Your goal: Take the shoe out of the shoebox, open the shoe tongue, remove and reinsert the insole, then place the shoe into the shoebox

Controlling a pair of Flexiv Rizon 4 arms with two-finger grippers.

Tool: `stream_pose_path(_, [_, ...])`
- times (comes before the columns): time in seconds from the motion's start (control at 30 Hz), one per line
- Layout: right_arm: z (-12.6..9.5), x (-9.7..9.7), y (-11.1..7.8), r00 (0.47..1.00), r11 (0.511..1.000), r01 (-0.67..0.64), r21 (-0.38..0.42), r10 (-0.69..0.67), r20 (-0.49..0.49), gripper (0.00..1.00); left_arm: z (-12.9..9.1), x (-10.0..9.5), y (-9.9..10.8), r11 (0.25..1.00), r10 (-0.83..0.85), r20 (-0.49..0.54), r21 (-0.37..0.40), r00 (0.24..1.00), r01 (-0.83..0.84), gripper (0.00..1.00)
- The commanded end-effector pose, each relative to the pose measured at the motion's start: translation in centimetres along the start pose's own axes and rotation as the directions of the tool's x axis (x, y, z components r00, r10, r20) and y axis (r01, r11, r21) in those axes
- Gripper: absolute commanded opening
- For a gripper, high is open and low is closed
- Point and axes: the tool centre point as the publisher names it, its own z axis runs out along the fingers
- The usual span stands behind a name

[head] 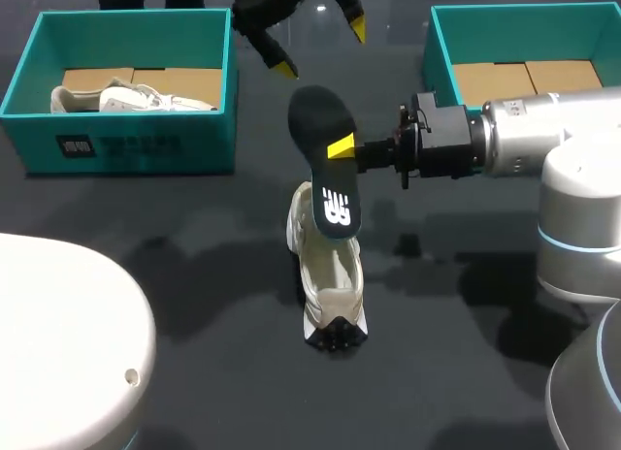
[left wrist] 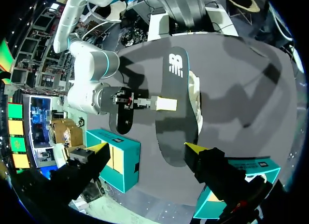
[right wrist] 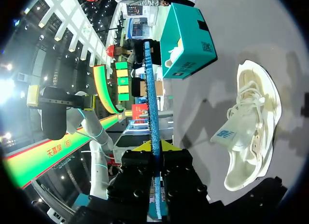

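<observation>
One black insole (head: 328,183) is up in the air, just above the white shoe (head: 330,285) on the dark table (head: 194,275). The right gripper (head: 338,149) is pinching it from both sides, near its middle. The left gripper (head: 322,48) hangs behind it, well apart, with its fingers wide and nothing between them.

I think the insole is thin, light and bendy. Its ends may flop, so a hold near the middle is good. To slide it back in, one end must go into the shoe first.

The shoe looks soft and light too. Its tongue sticks out to one side. It may slip on the smooth table when the insole is pushed in. I would have the free gripper hold it by the heel or the side.

The blue-green box on the left (head: 121,144) has another white shoe (head: 136,99) in it. In the box on the right (head: 441,52) I can see only brown cardboard (head: 524,80).
</observation>
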Motion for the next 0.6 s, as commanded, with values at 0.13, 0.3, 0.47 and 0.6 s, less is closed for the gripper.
stream_pose_path(0.13, [0.2, 0.0, 0.0, 1.0, 1.0, -0.001, -0.001, 0.001, 0.001, 0.0, 0.3, -1.0, 0.6, 0.999, 0.009, -0.608, 0.036, 0.794, 0.016, 1.0])
stream_pose_path(0.3, [0.2, 0.0, 0.0, 1.0, 1.0, -0.001, -0.001, 0.001, 0.001, 0.0, 0.0, -0.5, 0.8, 0.996, 0.036, -0.638, 0.088, 0.769, 0.027, 1.0])
stream_pose_path(0.47, [0.2, 0.0, 0.0, 1.0, 1.0, -0.001, -0.001, 0.001, 0.001, 0.0, -0.5, 0.4, 0.5, 0.995, 0.051, -0.64, 0.102, 0.767, 0.019, 1.0])
stream_pose_path(0.6, [0.2, 0.0, 0.0, 1.0, 1.0, -0.001, -0.001, 0.001, 0.001, 0.0, -0.5, 1.1, 0.1, 0.995, 0.058, -0.626, 0.104, 0.778, 0.009, 1.0])
